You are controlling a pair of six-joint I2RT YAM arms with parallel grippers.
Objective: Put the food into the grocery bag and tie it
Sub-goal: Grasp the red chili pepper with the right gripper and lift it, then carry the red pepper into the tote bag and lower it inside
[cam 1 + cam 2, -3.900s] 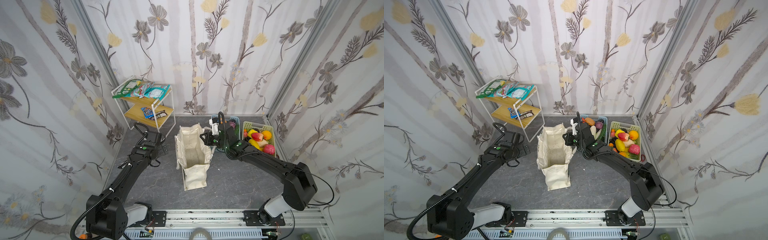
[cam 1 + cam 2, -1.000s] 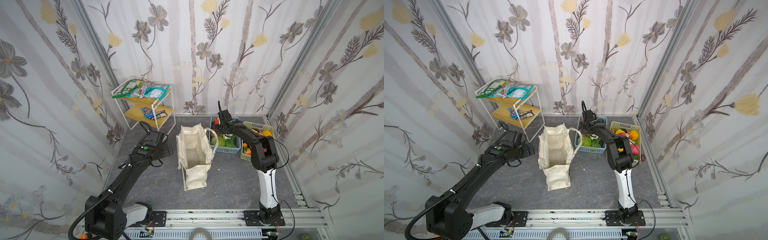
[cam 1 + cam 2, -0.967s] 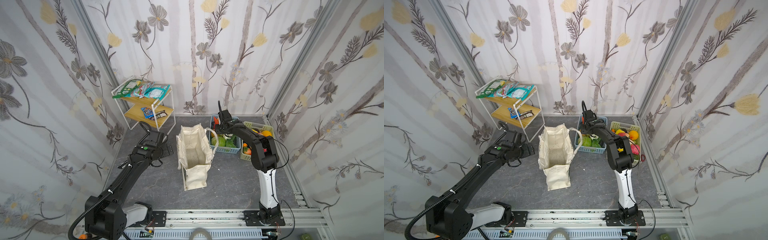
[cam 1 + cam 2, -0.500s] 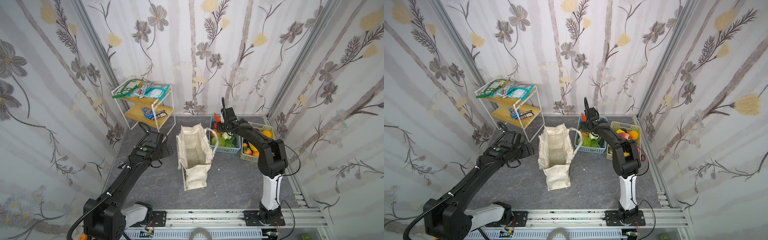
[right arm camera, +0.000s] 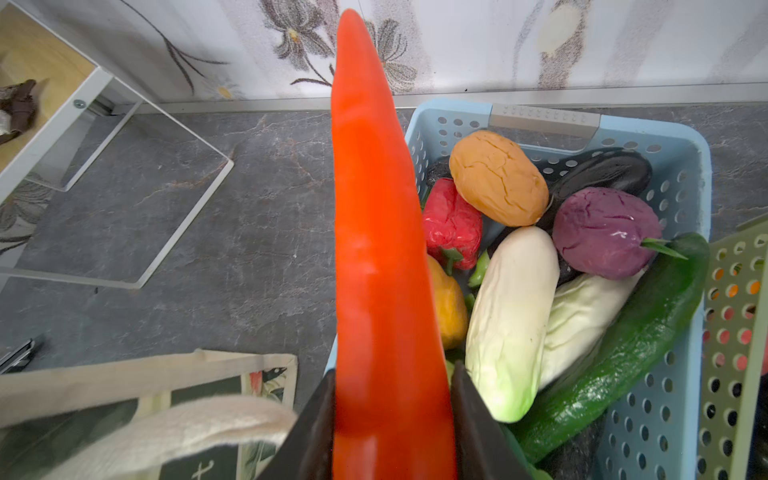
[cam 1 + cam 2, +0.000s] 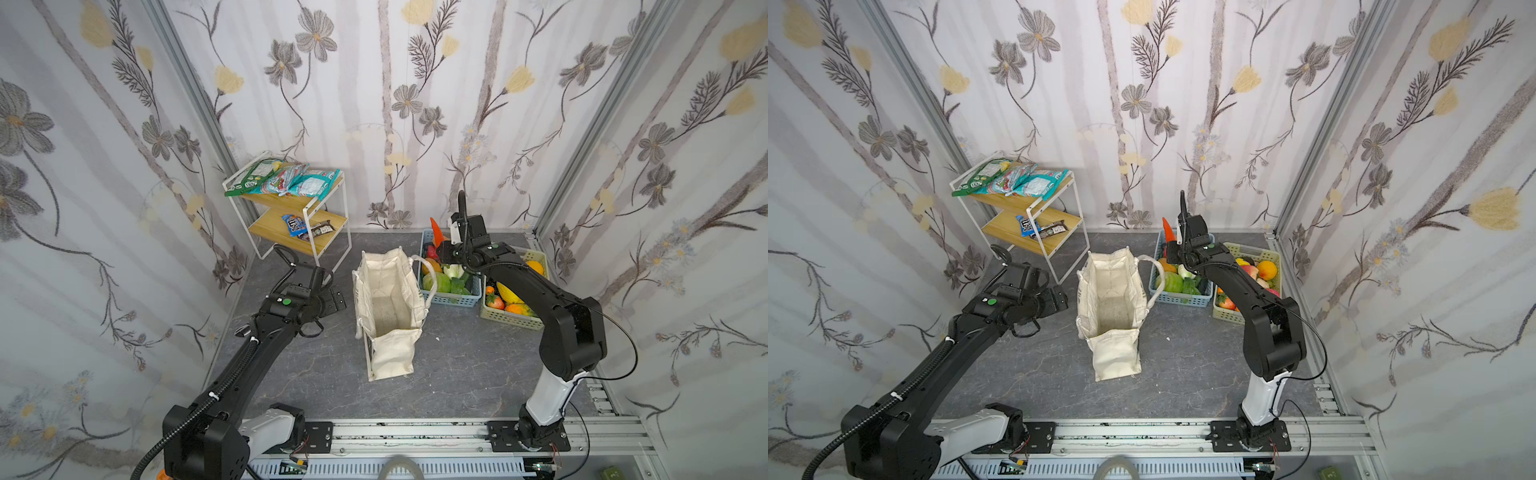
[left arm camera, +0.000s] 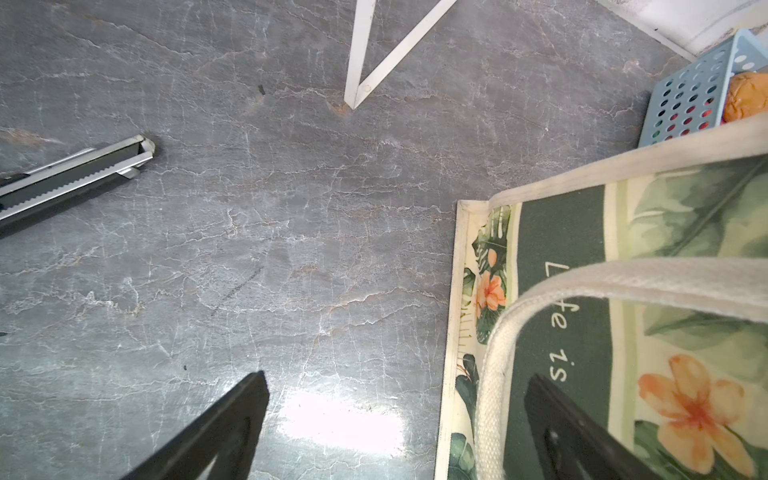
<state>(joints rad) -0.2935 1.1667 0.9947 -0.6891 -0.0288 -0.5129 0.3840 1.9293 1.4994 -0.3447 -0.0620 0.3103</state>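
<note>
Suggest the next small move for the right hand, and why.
Probably swing the right hand sideways toward the bag until the carrot hangs over its open mouth. The hand is shut on the carrot, holding it above the blue basket, and the bag stands open right beside that basket.

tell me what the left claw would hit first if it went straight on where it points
Probably the table, right beside the bag. The open left claw aims at bare surface, but one finger overlaps the bag, so it might brush that first; depth is unclear.
</note>
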